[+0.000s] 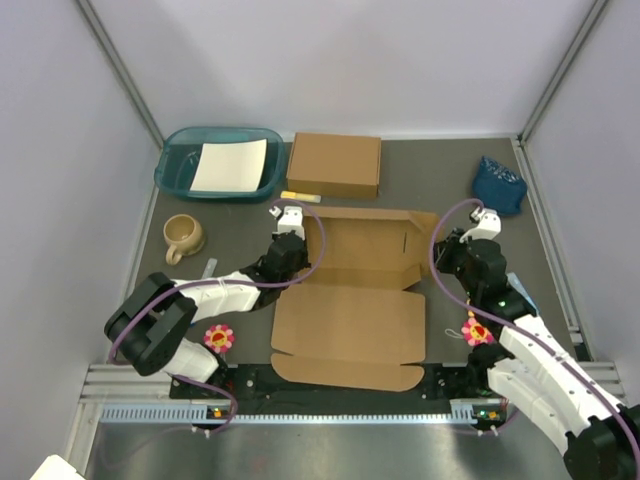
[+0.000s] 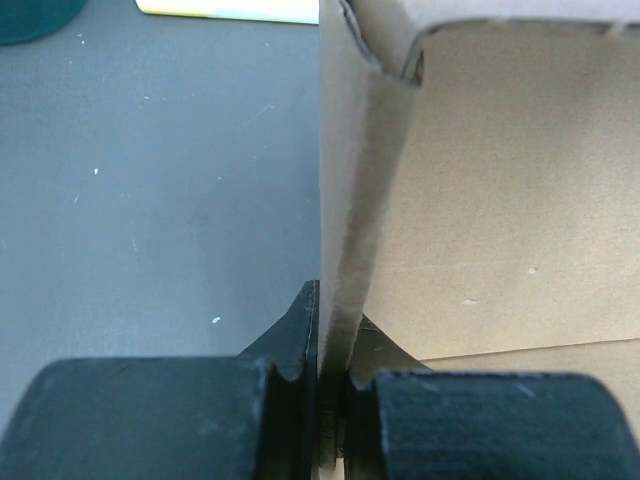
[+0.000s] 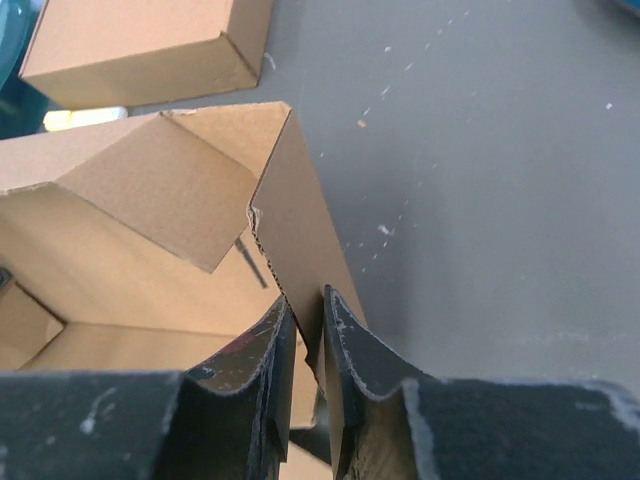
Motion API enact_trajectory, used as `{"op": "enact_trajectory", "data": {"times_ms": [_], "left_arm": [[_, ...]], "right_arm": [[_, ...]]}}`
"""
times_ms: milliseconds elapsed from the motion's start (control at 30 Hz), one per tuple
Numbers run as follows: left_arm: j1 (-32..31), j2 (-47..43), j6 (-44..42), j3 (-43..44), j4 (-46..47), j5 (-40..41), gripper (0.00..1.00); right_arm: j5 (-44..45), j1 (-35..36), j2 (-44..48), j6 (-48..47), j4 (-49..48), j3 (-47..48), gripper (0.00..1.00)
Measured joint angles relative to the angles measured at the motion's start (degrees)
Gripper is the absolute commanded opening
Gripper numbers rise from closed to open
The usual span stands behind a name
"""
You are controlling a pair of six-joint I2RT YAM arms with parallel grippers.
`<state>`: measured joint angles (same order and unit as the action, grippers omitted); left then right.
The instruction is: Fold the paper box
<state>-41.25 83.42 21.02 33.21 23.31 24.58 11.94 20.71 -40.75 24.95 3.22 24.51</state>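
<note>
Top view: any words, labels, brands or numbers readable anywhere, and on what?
None can be read. The paper box, the closed brown box and the white sheet in the teal tray show no print; the flower stickers at the arm bases bear no lettering that shows.

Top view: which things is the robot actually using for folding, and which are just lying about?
In use: paper box, left gripper, right gripper, both pinching its raised side walls.
Lying about: closed brown box, teal tray, white sheet, mug, blue cloth.
</note>
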Motion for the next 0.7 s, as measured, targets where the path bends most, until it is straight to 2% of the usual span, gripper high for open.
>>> {"op": "enact_trajectory", "data": {"times_ms": [333,500,600,700], "left_arm": [[-0.57,0.0,0.02,0.24,-0.85,2.58,0.0],[-1.03,0.24,0.13,0.74,-1.73,4.26,0.0],[-1.29,0.48,0.28,1.14,-2.14,4.83,0.0],[-1.53,0.48,0.26,1.25,-2.36,5.05,0.0]], "right_arm": [[-5.49,0.17,1.18,4.74,3.54,1.55,0.14],[-11.56,2.34,1.16,4.9,3.93,2.95,0.14],[-13.35,4.5,0.33,4.07,4.04,3.72,0.16],[-14.25,5.86,-1.36,3.32,3.41,3.76,0.23]]}}
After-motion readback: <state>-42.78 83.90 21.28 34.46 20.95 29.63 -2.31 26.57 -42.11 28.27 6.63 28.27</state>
